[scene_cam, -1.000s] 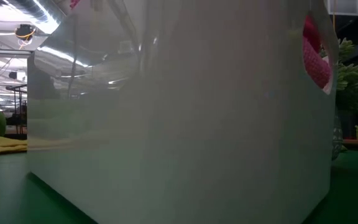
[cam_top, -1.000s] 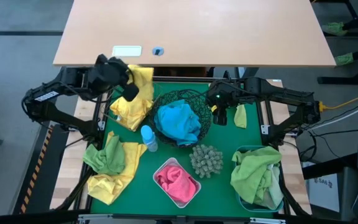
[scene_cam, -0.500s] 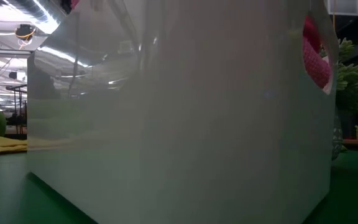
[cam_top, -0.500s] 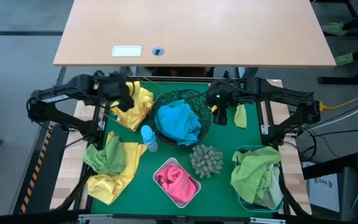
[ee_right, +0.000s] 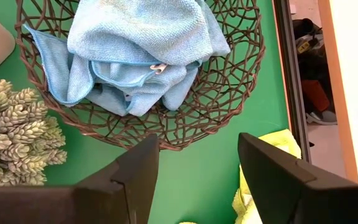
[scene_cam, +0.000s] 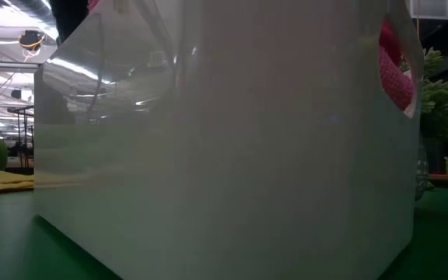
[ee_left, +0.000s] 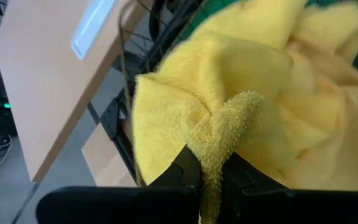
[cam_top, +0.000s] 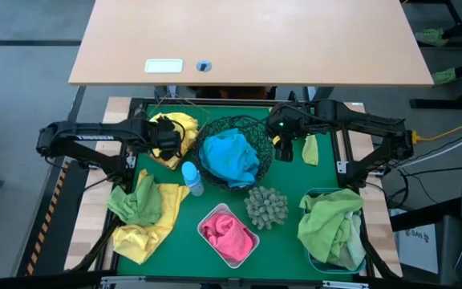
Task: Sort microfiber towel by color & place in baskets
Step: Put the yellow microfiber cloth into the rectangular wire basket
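So, four containers on the green mat point(cam_top: 291, 185): a round black wire-mesh bowl point(cam_top: 257, 128) holding one bunched bright blue towel point(cam_top: 229, 157), a white rectangular tub point(cam_top: 212, 213) with a crumpled pink towel point(cam_top: 229, 234), a translucent blue tub point(cam_top: 358, 255) at the right front heaped with lime green towels point(cam_top: 331, 225) (count unclear, they're tangled), and a thin wire basket point(ee_left: 127, 81) at the left rear, only partly visible under fluffy yellow towel point(cam_top: 181, 128). The left gripper point(cam_top: 165, 138) sits over that yellow pile, jaws pressed together and pinching a rolled fold of the yellow cloth point(ee_left: 225, 124), which stands up as a looped ridge between its fingers. The right gripper point(cam_top: 285, 147) hovers beside the mesh bowl's right rim, jaws spread with nothing between them; a small lime scrap point(cam_top: 310, 149) lies just beside it. Loose on the mat's left: one green towel point(cam_top: 139, 201) lying on a long yellow towel point(cam_top: 147, 229). One small blue bottle point(cam_top: 191, 177) stands touching the bowl, and one spiky grey-green ball point(cam_top: 266, 207) sits in front of it. The low view is filled by the white tub's smooth wall.
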